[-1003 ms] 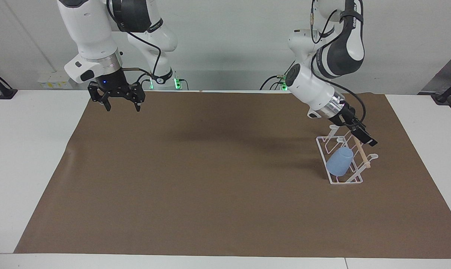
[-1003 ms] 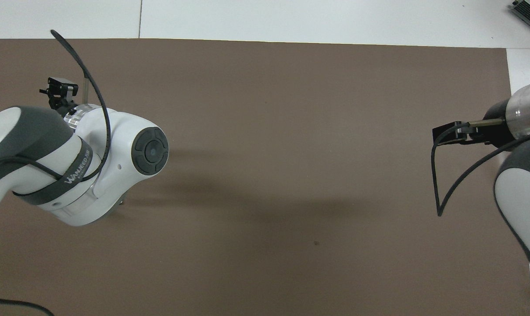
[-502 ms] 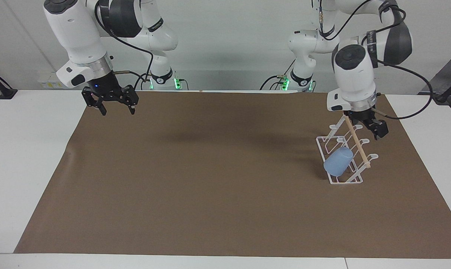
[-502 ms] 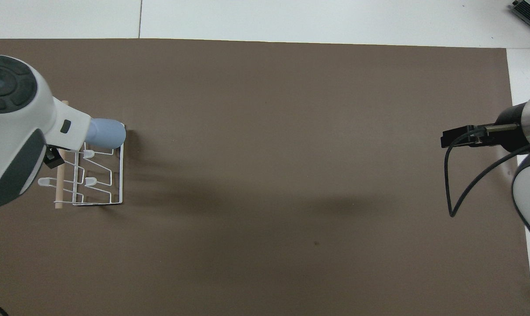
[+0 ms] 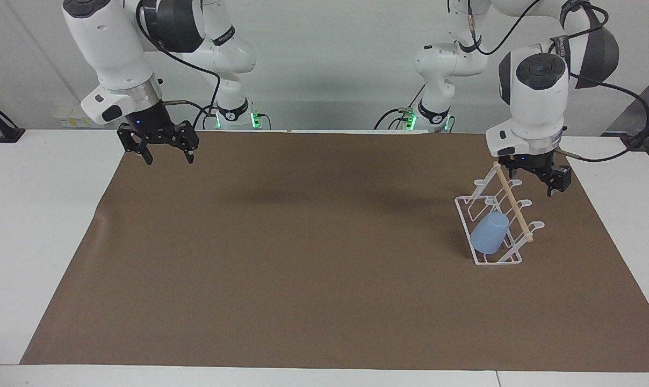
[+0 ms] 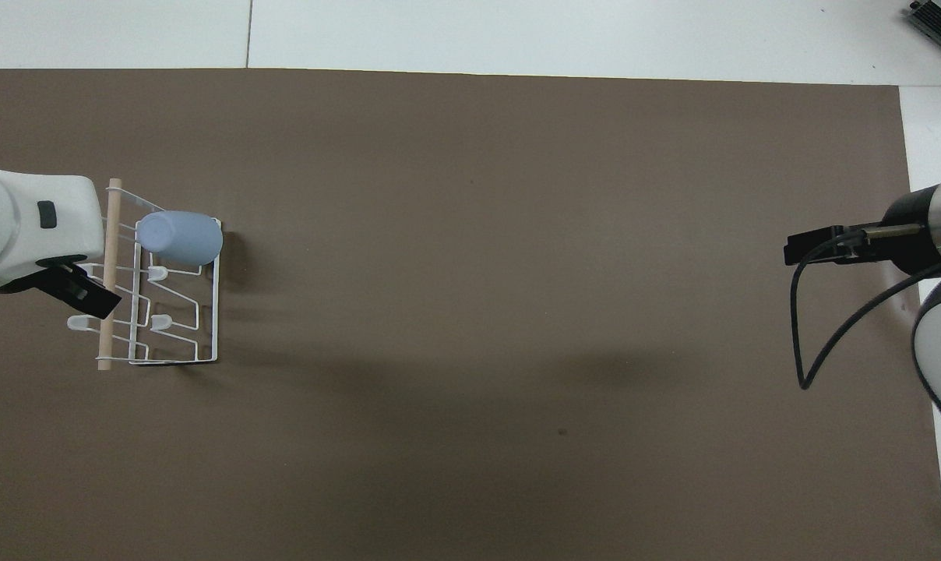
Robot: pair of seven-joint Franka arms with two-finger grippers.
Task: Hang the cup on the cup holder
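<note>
The light blue cup (image 5: 489,239) is being carried upside down on a prong of the white wire cup holder (image 5: 497,223), at the rack's end farther from the robots, with the holder standing on the brown mat (image 5: 303,258) toward the left arm's end of the table. The left gripper (image 5: 534,180) is being held in the air just beside the upper end of the holder's wooden dowel (image 5: 512,203), its fingers spread apart and gripping nothing. The right gripper (image 5: 166,156) is being held above the mat's edge at the right arm's end, its fingers likewise spread wide and empty.
</note>
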